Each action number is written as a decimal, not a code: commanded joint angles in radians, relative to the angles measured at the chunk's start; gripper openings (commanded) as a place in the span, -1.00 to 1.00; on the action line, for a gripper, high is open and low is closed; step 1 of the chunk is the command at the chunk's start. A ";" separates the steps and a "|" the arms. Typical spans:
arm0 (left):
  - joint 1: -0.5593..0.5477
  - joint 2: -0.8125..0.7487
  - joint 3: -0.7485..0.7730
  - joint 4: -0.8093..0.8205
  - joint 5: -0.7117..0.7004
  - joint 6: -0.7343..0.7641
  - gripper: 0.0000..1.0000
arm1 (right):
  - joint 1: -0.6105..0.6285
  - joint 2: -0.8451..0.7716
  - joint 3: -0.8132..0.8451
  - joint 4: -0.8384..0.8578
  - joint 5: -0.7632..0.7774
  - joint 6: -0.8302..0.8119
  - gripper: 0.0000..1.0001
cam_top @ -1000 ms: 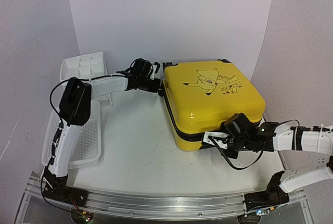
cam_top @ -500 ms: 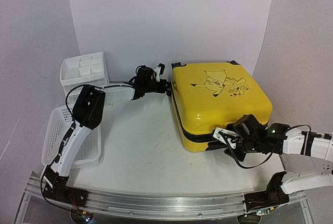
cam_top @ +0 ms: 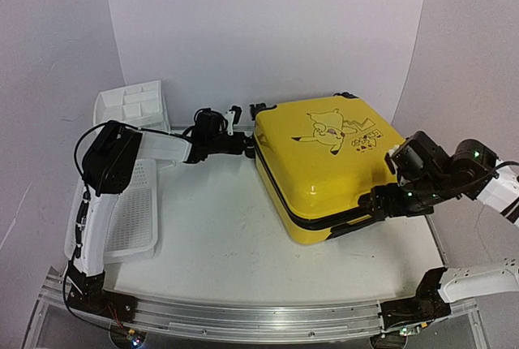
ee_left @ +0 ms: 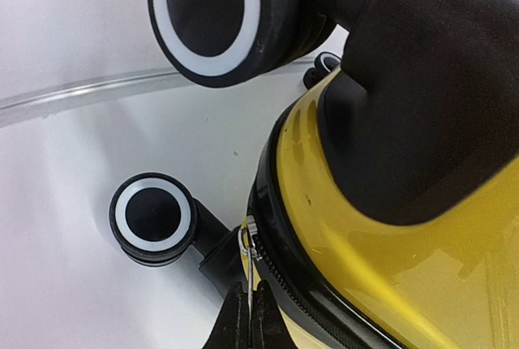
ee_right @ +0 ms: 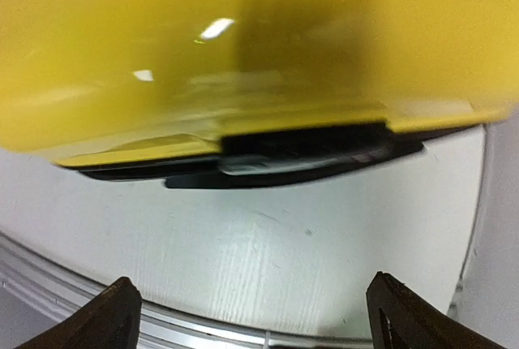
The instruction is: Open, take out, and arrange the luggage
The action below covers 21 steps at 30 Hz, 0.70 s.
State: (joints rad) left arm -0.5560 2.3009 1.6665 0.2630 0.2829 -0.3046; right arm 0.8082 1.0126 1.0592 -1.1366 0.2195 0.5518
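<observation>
Luggage zipper pull, just above pinched left claw, shows only wrist-side.

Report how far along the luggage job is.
Nothing looks finished: the luggage lies flat, lid closed, and the zipper band is shut where visible. In hand: the left gripper, fingers together, appears pinched on the zipper pull beside the wheels; the right gripper is open, facing one side of the case. Left: unzip, lift the lid, take out and arrange whatever is inside.
</observation>
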 commanded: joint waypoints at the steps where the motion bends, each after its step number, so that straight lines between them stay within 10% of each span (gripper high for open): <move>1: 0.022 -0.168 -0.111 0.033 -0.047 -0.014 -1.00 | -0.002 -0.058 0.033 -0.372 0.298 0.492 0.97; 10: -0.045 -0.313 -0.323 0.032 -0.092 -0.068 -1.00 | -0.094 -0.069 -0.043 -0.277 0.271 0.646 0.80; 21: -0.104 -0.428 -0.492 0.031 -0.126 -0.140 -1.00 | -0.354 -0.052 -0.277 0.151 -0.152 0.537 0.57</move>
State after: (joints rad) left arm -0.6235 1.9549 1.2095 0.2668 0.1272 -0.4133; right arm 0.4801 0.9562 0.7883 -1.1522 0.1932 1.1244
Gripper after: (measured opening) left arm 0.009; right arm 0.776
